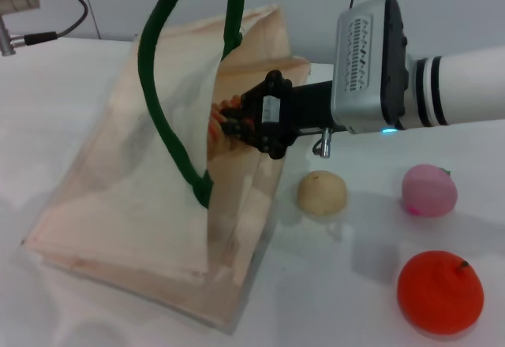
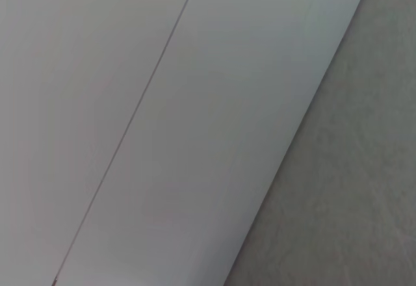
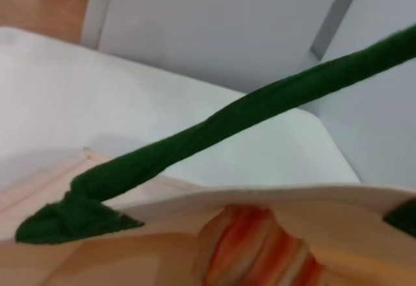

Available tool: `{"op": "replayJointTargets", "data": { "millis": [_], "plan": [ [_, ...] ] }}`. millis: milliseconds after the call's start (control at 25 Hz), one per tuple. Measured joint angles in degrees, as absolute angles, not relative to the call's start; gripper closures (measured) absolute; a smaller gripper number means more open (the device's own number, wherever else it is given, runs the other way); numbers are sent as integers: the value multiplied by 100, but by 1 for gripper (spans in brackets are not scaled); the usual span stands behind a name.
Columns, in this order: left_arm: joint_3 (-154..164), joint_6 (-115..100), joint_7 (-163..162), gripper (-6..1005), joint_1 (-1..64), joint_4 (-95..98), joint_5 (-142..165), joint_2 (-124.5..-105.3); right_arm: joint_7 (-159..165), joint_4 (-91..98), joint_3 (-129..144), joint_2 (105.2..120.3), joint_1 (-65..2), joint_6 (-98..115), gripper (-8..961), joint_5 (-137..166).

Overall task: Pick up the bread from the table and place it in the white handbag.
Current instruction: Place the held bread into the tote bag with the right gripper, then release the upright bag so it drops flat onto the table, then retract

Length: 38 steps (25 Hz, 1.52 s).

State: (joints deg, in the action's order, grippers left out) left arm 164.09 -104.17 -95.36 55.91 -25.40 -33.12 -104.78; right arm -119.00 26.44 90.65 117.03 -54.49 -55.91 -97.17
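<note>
Right gripper clamped on the bread, poking it into the white handbag mouth; left gripper's out of sight.

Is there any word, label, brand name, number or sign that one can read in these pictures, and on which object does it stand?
None can be read.
White handbag: plain fabric, no print.
Right hand, holding the bread at the bag's opening: a small pale sticker on its black body, too blurred to read.
Right arm's grey housing: only vent slots and a blue light, no text.
Bun, pink fruit, orange fruit: no labels.
</note>
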Motion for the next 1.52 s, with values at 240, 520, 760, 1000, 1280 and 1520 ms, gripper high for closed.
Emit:
{"op": "replayJointTargets", "data": {
  "millis": [240, 520, 760, 1000, 1280, 1520],
  "plan": [
    [16409, -10415, -9535, 849, 5578, -2540, -3312, -10476, -11860, 2632, 9065, 11701, -5412, -5394, 817, -9830],
    [16409, -10415, -9528, 849, 5577, -2540, -3317, -10475, -11847, 2555, 9051, 11707, -5410, -5237, 452, -9836],
    [16409, -10415, -9527, 849, 5534, -2540, -3328, -10471, -11781, 2313, 8919, 11666, -5401, -5227, 281, -9841],
    [16410, -10415, -9527, 849, 5507, -2541, -3346, -10457, -11814, 2247, 8619, 11614, -5197, -5222, 169, -9822],
    [16409, -10415, -9527, 848, 5461, -2540, -3351, -10450, -11921, 2274, 7965, 11552, -4850, -4980, 59, -9767],
    [16403, -10393, -9527, 848, 5448, -2544, -3368, -10448, -12064, 2267, 7366, 11513, -4555, -4662, 59, -9757]
  ]
}}
